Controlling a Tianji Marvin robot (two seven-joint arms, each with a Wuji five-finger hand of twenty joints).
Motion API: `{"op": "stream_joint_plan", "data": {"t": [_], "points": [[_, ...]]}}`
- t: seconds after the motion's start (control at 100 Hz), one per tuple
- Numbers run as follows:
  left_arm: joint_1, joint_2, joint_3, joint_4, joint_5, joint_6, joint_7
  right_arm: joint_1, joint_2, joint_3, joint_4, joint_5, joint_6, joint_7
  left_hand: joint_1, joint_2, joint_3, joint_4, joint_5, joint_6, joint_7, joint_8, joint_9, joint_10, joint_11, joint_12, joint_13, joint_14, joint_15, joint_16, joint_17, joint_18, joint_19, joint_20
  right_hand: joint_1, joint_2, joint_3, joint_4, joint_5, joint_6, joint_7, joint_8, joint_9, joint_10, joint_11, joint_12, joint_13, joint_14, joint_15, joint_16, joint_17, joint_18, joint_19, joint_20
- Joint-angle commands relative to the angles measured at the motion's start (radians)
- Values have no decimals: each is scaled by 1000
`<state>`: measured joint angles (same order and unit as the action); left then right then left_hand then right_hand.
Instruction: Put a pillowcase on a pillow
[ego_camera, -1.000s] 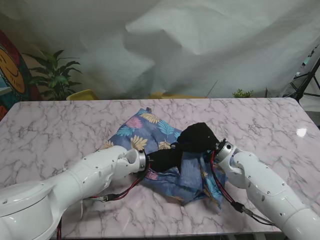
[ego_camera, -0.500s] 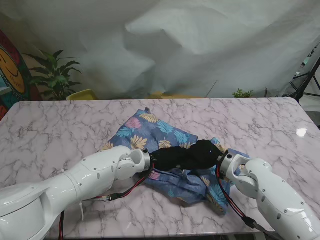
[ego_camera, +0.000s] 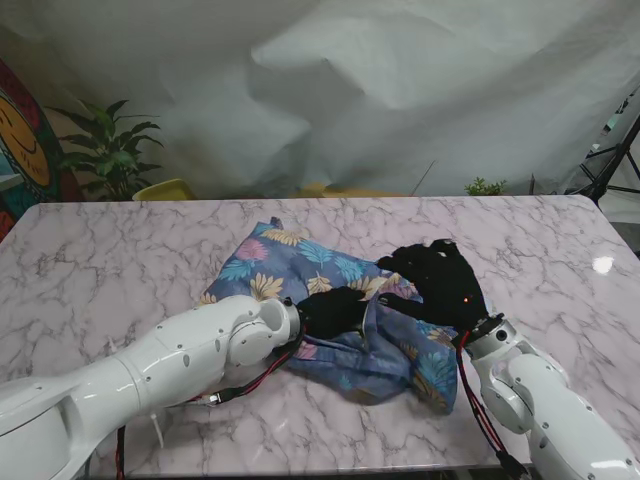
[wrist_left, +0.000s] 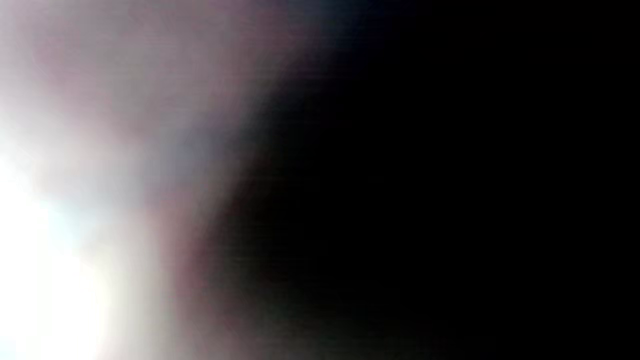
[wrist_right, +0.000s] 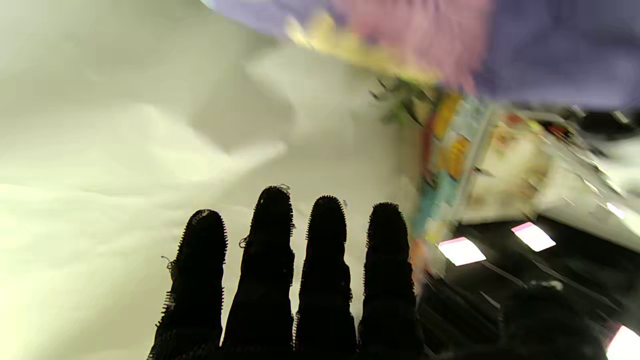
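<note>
your left hand (ego_camera: 335, 312) rests open on the floral pillowcase (ego_camera: 300, 262) (its wrist view is only blur), which lies crumpled mid-table (ego_camera: 120, 250). your right hand (ego_camera: 440, 283) is lifted over the cloth's right side, fingers (wrist_right: 325, 270) straight and spread, holding nothing.

- The stand view was evenly lit and sharp, with soft daylight and only faint shadows under the arms.
- A small glare spot sat on the marble table (ego_camera: 603, 264) at three o'clock.
- The left wrist view was wholly out of focus: blown-out white at eight o'clock, black from twelve to six.
- The right wrist view was motion-blurred; only the backlit fingers (wrist_right: 270, 280) stayed crisp, as silhouettes.
</note>
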<state>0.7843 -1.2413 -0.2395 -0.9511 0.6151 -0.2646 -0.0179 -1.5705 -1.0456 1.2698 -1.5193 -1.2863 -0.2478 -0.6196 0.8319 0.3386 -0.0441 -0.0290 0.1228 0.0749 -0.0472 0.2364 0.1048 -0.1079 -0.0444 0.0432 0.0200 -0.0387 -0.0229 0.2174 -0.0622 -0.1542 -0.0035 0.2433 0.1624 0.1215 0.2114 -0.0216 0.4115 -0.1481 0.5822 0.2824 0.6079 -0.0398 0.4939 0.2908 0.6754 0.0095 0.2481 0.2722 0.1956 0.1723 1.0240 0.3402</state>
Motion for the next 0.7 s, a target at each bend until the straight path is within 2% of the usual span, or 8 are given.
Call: {"op": "stream_joint_plan", "data": {"t": [0.0, 0.17, 0.25, 0.38, 0.46, 0.54, 0.6, 0.69], "points": [[31, 28, -4, 34, 21, 17, -17, -58, 6, 9, -12, -7, 33, 57, 8, 1, 18, 23, 11, 74, 30, -5, -11, 104, 14, 0, 5, 166, 39, 20, 32, 144, 43, 9, 54, -32, 25, -18, 32, 46, -1, -35, 32, 23, -17, -13, 12, 21, -2, -36, 9, 36, 1, -23], [70, 17, -54, 51, 92, 18, 161, -44, 25, -15, 43, -52, 140, 217, 14, -38, 17, 21, 28, 63, 70, 68, 4, 90, 41, 104, 23, 134, 87, 112, 50, 125, 89, 85, 111, -73, 49, -12, 48, 58, -3, -50, 34, 2, -35, -19, 11, 14, -15, -49, 16, 32, -2, -30], [77, 3, -62, 81, 129, 3, 277, 33, 30, -69, 164, -18, 128, 224, 30, -68, 17, 16, 49, 60, 97, 77, 10, 90, 54, 172, 43, 124, 138, 139, 88, 125, 96, 92, 109, -72, 47, -12, 16, 52, 4, -52, 7, -11, -30, -14, -4, 6, -24, -59, 7, 28, -13, -38], [82, -21, -73, 124, 155, -33, 404, 114, 27, -141, 264, 55, 101, 231, 67, -123, 20, 10, 71, 58, 163, 82, 24, 110, 95, 244, 74, 126, 257, 162, 145, 137, 153, 104, 105, -80, 46, -13, 3, 27, 23, -46, -14, -34, -14, -5, -25, -12, -22, -63, -7, 17, -21, -44], [85, -28, -88, 134, 157, -52, 447, 132, 31, -166, 280, 53, 88, 230, 124, -160, 20, 4, 51, 20, 240, 75, 40, 135, 140, 272, 106, 140, 332, 157, 148, 173, 289, 112, 103, -85, 48, -13, 5, 14, 37, -40, -12, -43, -5, -2, -25, -17, -15, -63, -7, 15, -20, -45], [87, -33, -116, 143, 146, -104, 465, 131, 38, -176, 271, 23, 98, 223, 290, -195, 20, -13, 34, -36, 327, 81, 112, 143, 322, 320, 309, 169, 385, 168, 162, 218, 505, 116, 104, -91, 52, -13, 14, 4, 49, -34, -2, -51, 0, 0, -21, -18, -9, -63, -4, 13, -18, -45], [87, -34, -140, 147, 129, -155, 463, 124, 42, -175, 259, -7, 113, 216, 408, -215, 14, -19, 31, -63, 355, 60, 161, 135, 398, 289, 353, 186, 378, 168, 133, 232, 587, 97, 106, -97, 58, -14, 21, -4, 56, -31, 5, -53, 1, -1, -16, -18, -7, -64, -1, 13, -18, -46], [82, -2, -175, 94, 147, -175, 431, 109, 46, -163, 234, -32, 124, 223, 458, -241, 46, -15, 31, -84, 343, 23, 139, 127, 414, 271, 342, 180, 353, 161, 123, 259, 580, 74, 105, -103, 66, -14, 31, -9, 63, -28, 14, -55, 1, -1, -11, -18, -5, -65, 3, 14, -17, -47]]}}
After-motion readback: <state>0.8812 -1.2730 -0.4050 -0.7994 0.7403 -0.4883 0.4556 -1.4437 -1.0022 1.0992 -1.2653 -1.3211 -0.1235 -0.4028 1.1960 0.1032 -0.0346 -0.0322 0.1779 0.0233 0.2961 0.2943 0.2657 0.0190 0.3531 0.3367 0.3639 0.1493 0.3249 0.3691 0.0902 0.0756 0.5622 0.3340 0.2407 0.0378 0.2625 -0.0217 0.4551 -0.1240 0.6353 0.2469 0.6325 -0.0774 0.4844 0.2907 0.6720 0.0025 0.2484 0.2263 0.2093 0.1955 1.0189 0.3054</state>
